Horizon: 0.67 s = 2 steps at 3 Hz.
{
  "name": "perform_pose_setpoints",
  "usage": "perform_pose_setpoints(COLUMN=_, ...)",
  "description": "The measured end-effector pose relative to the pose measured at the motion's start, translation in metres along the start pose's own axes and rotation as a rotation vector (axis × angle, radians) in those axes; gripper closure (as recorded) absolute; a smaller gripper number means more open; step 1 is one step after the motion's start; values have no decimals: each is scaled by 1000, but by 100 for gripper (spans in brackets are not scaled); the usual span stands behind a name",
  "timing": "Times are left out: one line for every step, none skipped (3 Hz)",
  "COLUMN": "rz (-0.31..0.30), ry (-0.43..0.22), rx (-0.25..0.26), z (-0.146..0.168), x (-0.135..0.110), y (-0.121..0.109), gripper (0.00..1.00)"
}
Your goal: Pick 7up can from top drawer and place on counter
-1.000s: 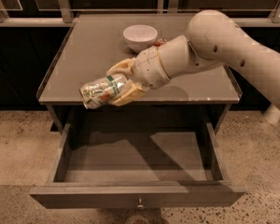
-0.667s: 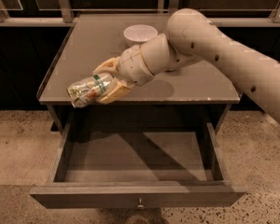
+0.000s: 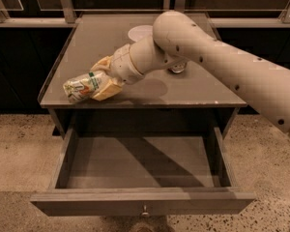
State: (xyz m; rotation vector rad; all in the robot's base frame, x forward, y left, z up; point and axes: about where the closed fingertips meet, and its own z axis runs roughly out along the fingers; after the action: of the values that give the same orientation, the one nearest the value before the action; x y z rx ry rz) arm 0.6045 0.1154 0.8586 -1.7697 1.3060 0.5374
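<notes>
The 7up can (image 3: 80,86), pale silver with green and orange markings, lies sideways in my gripper (image 3: 100,79), which is shut on it. The tan fingers (image 3: 108,88) clasp its right end. The can is over the front left part of the counter (image 3: 183,91), low and close to the surface; I cannot tell whether it touches. The top drawer (image 3: 140,166) is pulled open below the counter and its inside shows nothing in it. Its front panel has a small metal knob (image 3: 145,210).
A white bowl (image 3: 139,32) sits at the back middle of the counter, partly behind my arm. A small shiny round thing (image 3: 177,69) shows under my arm. A railing with metal posts runs behind the counter. Speckled floor lies on both sides.
My arm has swung further left and slightly away from the camera, carrying the can toward the counter's front left corner. The can stays gripped, still lying sideways.
</notes>
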Motion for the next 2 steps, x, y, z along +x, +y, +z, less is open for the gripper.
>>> perform_pose_setpoints(rz=13, ry=27, rx=45, z=4, x=6, y=-19, gripper=100)
perform_pose_setpoints(rz=42, ry=41, rx=78, z=5, x=18, y=-24, gripper=100)
